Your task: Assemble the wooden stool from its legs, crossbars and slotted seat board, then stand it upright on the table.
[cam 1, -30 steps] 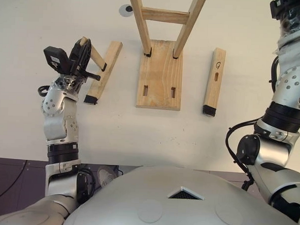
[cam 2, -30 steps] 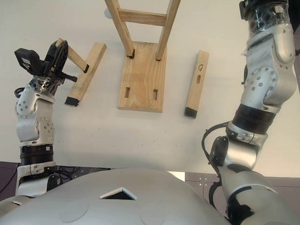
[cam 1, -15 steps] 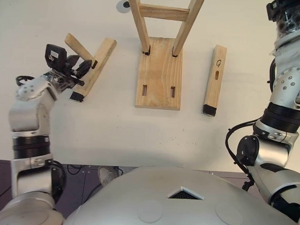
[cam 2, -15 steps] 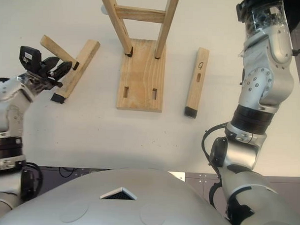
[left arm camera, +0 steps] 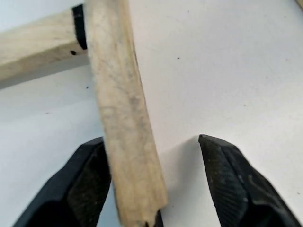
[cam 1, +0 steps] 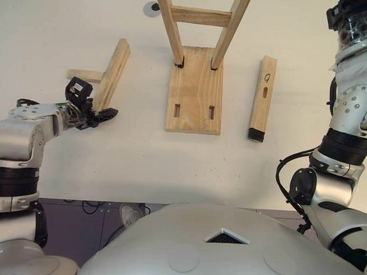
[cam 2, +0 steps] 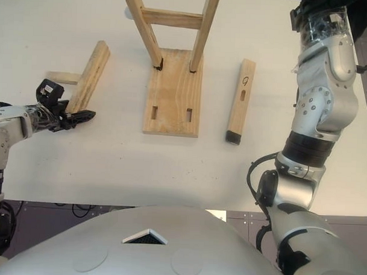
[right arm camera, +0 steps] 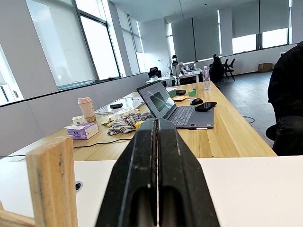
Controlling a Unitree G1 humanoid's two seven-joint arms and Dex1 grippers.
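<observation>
Loosely, leg (cam 1: 113, 72) end lies inside spread left gripper (left arm camera: 151, 145).

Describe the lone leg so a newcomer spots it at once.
Start at the seat board lying flat in the middle of the table. To the robot's right of it lies the lone leg, alongside the board. Unlike the left leg, which has a crossbar plugged in, its oval slot is empty.

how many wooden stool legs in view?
4. Two upright wooden legs stand at the slotted seat board's far end, joined by a crossbar; a third leg lies left of the board, short crossbar attached, near end inside the open left gripper; a fourth leg lies right of it.
</observation>
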